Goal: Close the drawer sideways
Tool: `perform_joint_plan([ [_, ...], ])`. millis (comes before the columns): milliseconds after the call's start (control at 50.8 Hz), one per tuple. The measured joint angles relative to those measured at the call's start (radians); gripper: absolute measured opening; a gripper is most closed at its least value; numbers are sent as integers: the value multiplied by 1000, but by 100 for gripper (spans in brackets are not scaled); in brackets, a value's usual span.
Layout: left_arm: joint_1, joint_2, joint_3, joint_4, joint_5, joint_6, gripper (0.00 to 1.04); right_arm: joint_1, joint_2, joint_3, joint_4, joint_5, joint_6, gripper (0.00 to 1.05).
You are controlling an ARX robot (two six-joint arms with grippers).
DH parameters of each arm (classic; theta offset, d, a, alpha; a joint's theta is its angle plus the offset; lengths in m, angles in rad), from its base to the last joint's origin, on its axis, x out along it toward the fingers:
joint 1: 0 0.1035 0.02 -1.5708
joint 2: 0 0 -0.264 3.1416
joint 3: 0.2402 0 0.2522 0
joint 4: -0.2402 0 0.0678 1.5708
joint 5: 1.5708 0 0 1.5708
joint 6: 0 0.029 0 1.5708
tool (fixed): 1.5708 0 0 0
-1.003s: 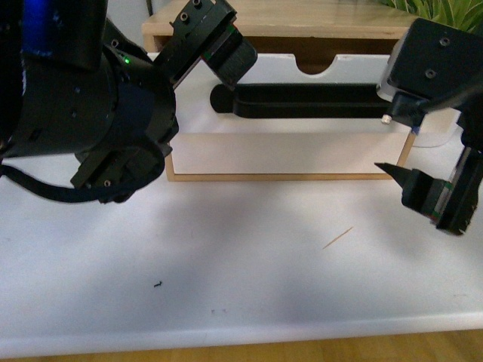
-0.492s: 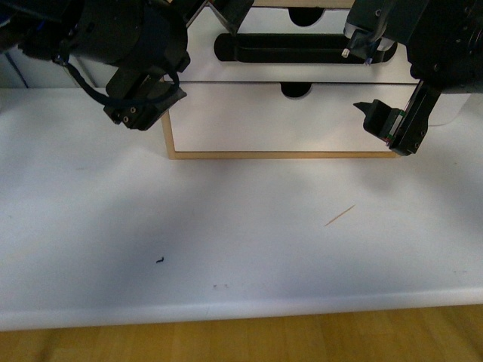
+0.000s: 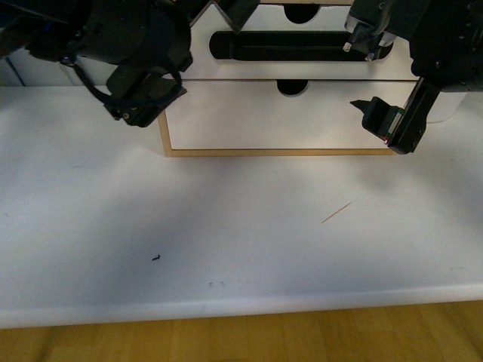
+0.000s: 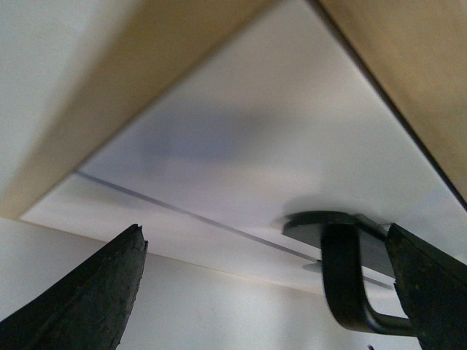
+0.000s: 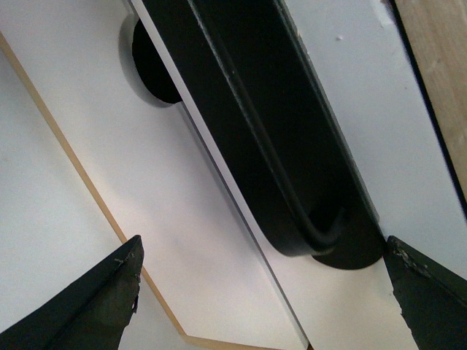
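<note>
The drawer (image 3: 332, 69) is the upper white front of a light-wood cabinet at the table's far side, with a long black bar handle (image 3: 302, 47). Its front looks about level with the plain white front below (image 3: 249, 124). My left gripper (image 3: 219, 11) is open at the handle's left end, cut off by the picture's top edge. In the left wrist view the gripper (image 4: 266, 292) has the handle's end (image 4: 343, 277) beside one finger (image 4: 430, 284). My right gripper (image 3: 377, 79) is open at the handle's right end. In the right wrist view the gripper (image 5: 263, 299) faces the handle (image 5: 270, 131), holding nothing.
The white table (image 3: 226, 241) runs from the cabinet to its front edge. A thin wooden splinter (image 3: 336, 213) and a small dark speck (image 3: 157, 257) lie on it. The lower front has a semicircular notch (image 3: 293, 88). The cabinet's wood frame (image 3: 163, 136) edges the fronts.
The handled drawer front has gone back from well out in front to about level with the lower front, which now shows. Both grippers moved away with it; little changed in the last half second.
</note>
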Motion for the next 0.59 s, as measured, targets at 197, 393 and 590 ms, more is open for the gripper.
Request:
perform_joint_plan([
  [197,17,-116,-139,16,-87,23,99,-27,-144,-155,-2,-50,35,96],
  [393,22,-314,-348,26,-152,37,99,-63,-378,-323,-25,-96,104,96],
  [590,26,-508,-530,5,-232,49,99,-130,-597,-459,-87,-126,199,96],
])
